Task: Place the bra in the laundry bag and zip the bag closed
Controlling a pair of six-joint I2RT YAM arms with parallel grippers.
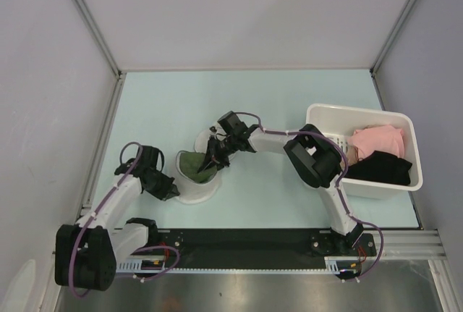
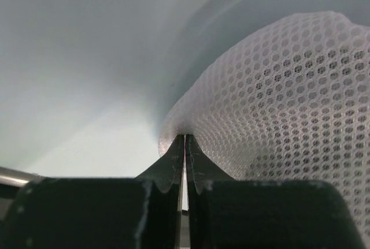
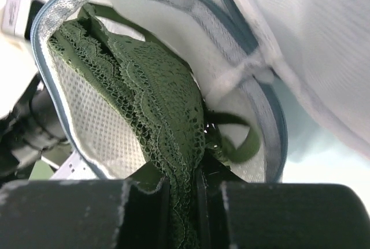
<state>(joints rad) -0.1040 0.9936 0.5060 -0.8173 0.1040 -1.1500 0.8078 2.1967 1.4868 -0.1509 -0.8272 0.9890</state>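
The laundry bag [image 1: 197,190] is a round white mesh pouch lying open at the middle of the table, its flap [image 1: 206,138] folded back behind it. The dark olive-green lace bra [image 1: 194,165] sits partly inside the opening. My right gripper [image 1: 215,158] is shut on the bra's lace [image 3: 167,116] just over the bag, whose grey-blue zipper rim [image 3: 43,47] rings the opening. My left gripper [image 1: 170,188] is at the bag's left edge. In the left wrist view that gripper [image 2: 185,138] is shut with its tips against the white mesh [image 2: 289,99].
A white rectangular plastic bin [image 1: 376,190] stands at the right, holding a pink garment [image 1: 376,140] and a black garment [image 1: 380,167]. The right arm's elbow [image 1: 315,158] hangs next to the bin's left wall. Grey walls enclose the table on three sides.
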